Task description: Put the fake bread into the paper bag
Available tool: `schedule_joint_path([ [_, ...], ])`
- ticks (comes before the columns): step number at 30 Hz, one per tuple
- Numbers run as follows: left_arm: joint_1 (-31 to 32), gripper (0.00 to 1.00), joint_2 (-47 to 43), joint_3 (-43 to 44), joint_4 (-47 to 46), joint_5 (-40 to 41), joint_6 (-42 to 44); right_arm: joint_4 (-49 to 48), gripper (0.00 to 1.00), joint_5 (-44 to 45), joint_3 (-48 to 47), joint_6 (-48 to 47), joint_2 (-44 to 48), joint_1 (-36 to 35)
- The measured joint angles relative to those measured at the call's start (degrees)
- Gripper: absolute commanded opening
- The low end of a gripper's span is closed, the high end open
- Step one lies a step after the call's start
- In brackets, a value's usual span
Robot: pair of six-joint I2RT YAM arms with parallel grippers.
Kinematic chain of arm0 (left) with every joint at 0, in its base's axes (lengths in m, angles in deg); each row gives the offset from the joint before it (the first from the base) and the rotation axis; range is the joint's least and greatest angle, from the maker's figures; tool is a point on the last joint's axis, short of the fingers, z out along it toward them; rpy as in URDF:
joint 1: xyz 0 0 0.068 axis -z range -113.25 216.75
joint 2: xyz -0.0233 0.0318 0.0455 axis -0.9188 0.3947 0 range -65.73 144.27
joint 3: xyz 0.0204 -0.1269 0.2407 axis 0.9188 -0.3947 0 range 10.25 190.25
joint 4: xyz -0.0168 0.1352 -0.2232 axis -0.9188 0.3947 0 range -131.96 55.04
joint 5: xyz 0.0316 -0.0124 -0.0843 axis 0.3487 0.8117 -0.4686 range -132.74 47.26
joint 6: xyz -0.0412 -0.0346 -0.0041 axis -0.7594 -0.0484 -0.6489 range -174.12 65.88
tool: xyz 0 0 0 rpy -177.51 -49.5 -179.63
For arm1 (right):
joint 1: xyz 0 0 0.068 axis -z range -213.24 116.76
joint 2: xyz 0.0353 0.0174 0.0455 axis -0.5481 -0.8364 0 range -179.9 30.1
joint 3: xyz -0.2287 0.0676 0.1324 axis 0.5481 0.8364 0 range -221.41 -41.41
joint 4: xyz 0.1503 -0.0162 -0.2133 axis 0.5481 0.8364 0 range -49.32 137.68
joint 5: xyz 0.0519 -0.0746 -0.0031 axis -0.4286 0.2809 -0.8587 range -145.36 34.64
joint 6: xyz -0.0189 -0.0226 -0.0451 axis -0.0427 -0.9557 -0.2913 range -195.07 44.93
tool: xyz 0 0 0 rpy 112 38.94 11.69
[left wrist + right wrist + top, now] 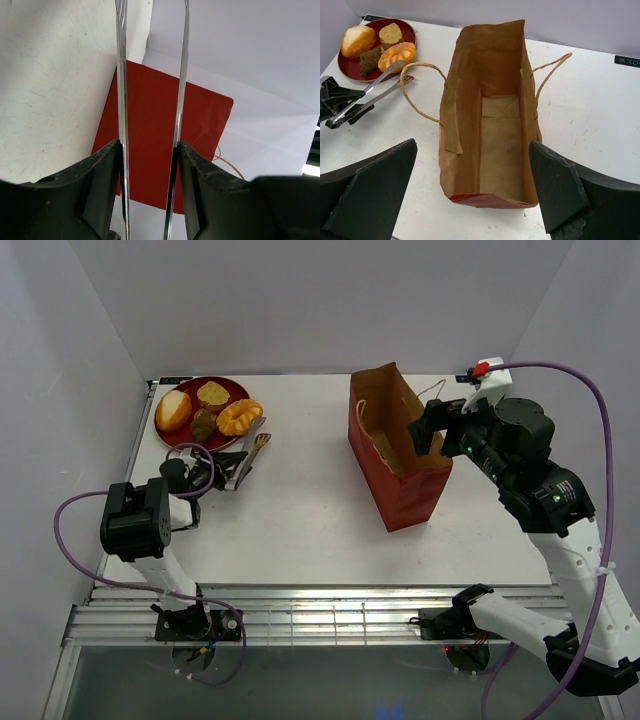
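Right of the plate [232, 390] stands the paper bag [400, 480] — creased, boxy.

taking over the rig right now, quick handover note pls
The left claw is shut on the tongs, whose tips are beside the plate with no bread in them.
The right claw is open over the bag, gripping nothing.
The bag stands upright and open, with nothing inside.
The roll, yellow piece, dark piece and bun are all on the plate.
Done: tongs in hand. Left: all four breads into the bag.
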Motion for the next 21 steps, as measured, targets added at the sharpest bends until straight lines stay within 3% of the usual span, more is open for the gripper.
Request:
schedule_joint_path([
  [13,-0.2,0.58,4.7,-0.3,-10.9,0.3,-5.1,0.0,0.98,0.6,0.0,-0.2,-0.7,0.0],
  [21,-1.6,0.58,7.7,-0.3,-12.9,0.7,-6.4,0.0,0.98,0.7,0.0,-0.4,-1.0,0.0],
])
